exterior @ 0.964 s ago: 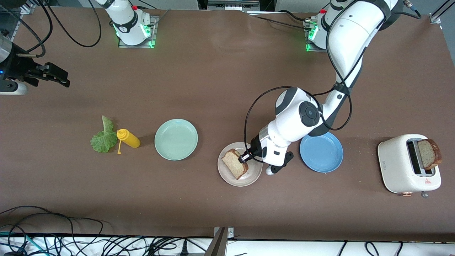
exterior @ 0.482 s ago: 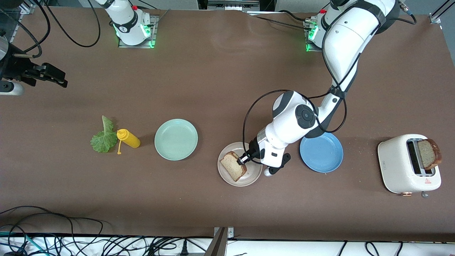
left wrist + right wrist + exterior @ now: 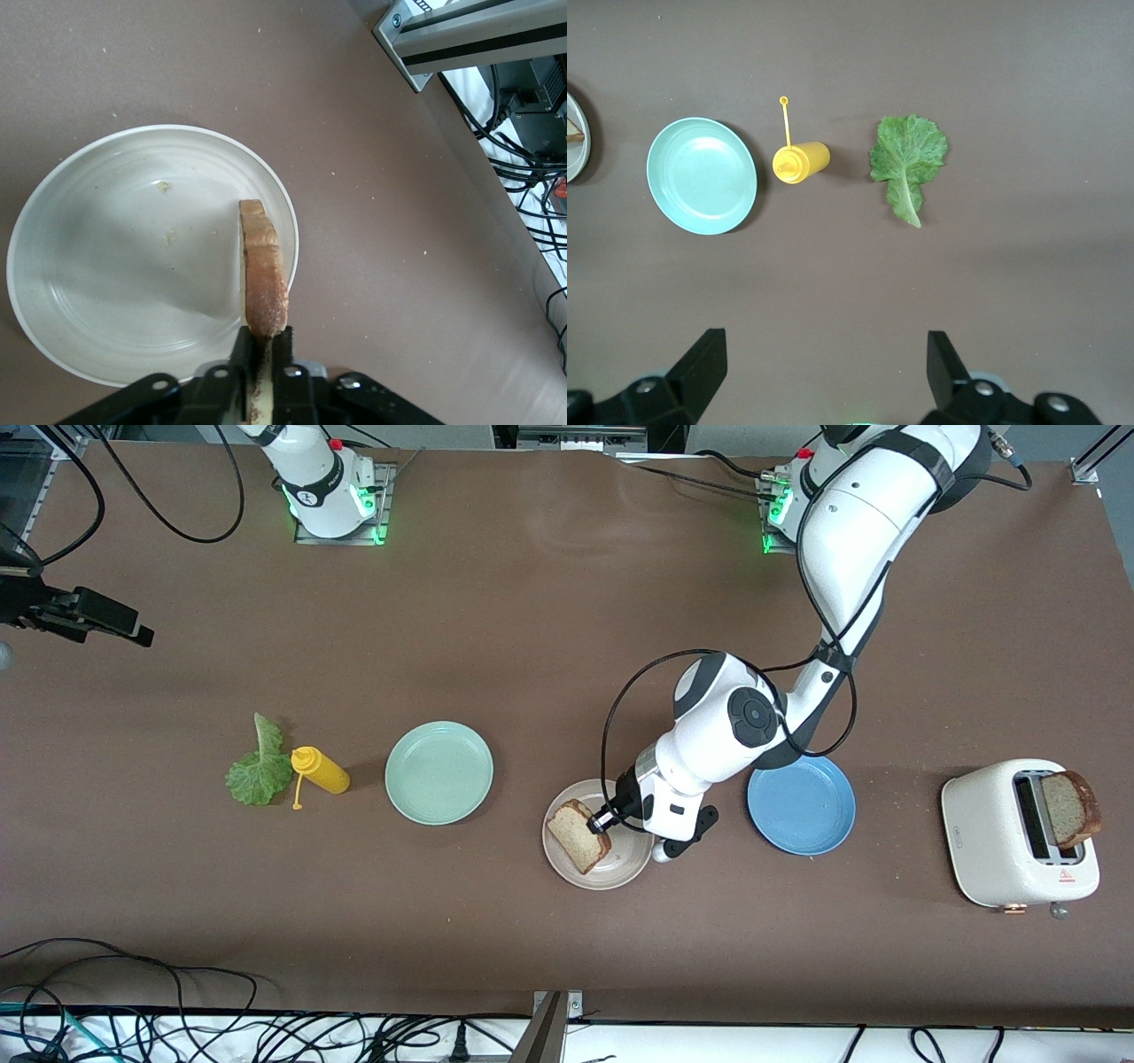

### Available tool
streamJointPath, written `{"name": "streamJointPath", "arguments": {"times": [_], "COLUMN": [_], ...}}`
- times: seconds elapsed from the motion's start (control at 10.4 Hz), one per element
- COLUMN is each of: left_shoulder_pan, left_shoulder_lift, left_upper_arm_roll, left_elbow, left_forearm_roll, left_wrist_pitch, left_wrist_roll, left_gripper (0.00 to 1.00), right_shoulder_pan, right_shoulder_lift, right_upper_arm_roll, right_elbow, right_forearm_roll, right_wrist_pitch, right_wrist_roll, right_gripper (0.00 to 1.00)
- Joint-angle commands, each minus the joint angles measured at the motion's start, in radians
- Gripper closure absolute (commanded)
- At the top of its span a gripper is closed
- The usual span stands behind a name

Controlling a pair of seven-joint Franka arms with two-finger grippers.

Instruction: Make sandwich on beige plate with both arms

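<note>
beige plate (image 3: 620,868) – smooth, glossy | bread slice (image 3: 578,840) – rough, porous | table (image 3: 532,646) – matt

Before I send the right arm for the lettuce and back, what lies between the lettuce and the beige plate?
In the front view, the yellow bottle beside the lettuce, then the green plate, then bare table before the beige plate.

Light: bright, even, from overhead across the brown table (image 3: 532,629).
Shadows: soft and short; the yellow bottle (image 3: 322,771) throws one toward 3 o'clock in the front view.
Glare: pale sheen on the table at 12 o'clock; green glow at both bases.
Focus: wrist views crisp mid-frame, gripper fingers (image 3: 700,367) dark, slightly soft.
</note>
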Motion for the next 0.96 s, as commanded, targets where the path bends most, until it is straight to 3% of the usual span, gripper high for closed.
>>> {"name": "streamJointPath", "arguments": {"times": [0.0,0.19,0.48,0.67,0.87], "left_shoulder_pan": [-0.009,0.001,0.027,0.020,0.031], "left_shoulder_lift": [0.006,0.006,0.006,0.006,-0.004], "left_upper_arm_roll": [0.011,0.013,0.016,0.048,0.050], "left_elbow": [0.012,0.004,-0.002,-0.020,-0.019], "left_forearm_roll": [-0.014,-0.011,-0.011,0.018,0.024], "left_wrist_pitch": [0.009,0.009,-0.006,-0.006,-0.043], "left_wrist_roll": [0.017,0.048,0.074,0.082,0.082], "left_gripper": [0.46,0.19,0.13,0.10,0.07], "right_shoulder_pan": [0.000,0.017,0.011,0.008,0.008], "right_shoulder_lift": [-0.005,-0.006,-0.005,0.000,0.001], "right_upper_arm_roll": [0.014,0.095,0.091,0.036,0.034], "right_elbow": [0.010,0.010,0.006,0.002,-0.002], "right_forearm_roll": [-0.033,-0.211,-0.132,-0.043,-0.044], "right_wrist_pitch": [-0.010,-0.009,-0.016,-0.016,-0.016], "right_wrist_roll": [-0.010,-0.010,0.005,-0.003,-0.001], "right_gripper": [0.00,0.00,0.00,0.00,0.00]}}
